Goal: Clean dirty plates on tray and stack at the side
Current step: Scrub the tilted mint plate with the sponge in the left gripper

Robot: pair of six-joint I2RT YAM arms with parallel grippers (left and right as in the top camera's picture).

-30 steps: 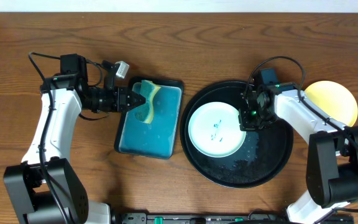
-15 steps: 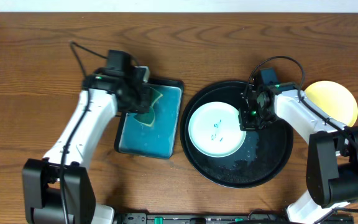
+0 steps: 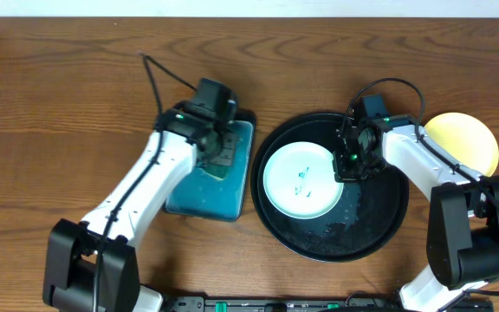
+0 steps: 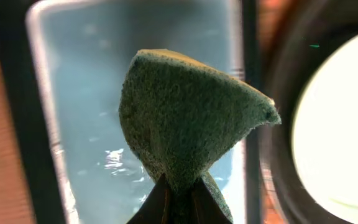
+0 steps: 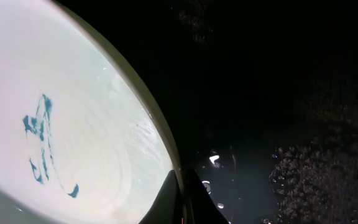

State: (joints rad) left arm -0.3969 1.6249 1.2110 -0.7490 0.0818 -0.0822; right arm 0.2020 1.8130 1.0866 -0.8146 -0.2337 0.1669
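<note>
At the far left we see the left gripper [image 4: 180, 204] pinching the narrow, folded end of a sponge [image 4: 191, 118], whose dark green scouring face is turned to the wrist camera. Gripper and sponge hang over the right part of the rectangular teal tray [image 3: 189, 198], and the tray's floor glistens wet. Just right of it lies the round black tray [image 3: 375, 230], beaded with water. A pale mint plate [image 3: 300, 180] lies flat in the left half of this tray, with a blue ink scribble [image 5: 39, 143] near its middle. The sponge is apart from the plate, to its left, with the teal tray's rim between them. The right gripper [image 5: 182, 194] is clamped on the plate's right rim, its fingers pressed onto the edge. Furthest right, a yellow plate [image 3: 473, 139] rests on the wooden table [image 3: 59, 69] just outside the black tray, partly behind the right arm.
</note>
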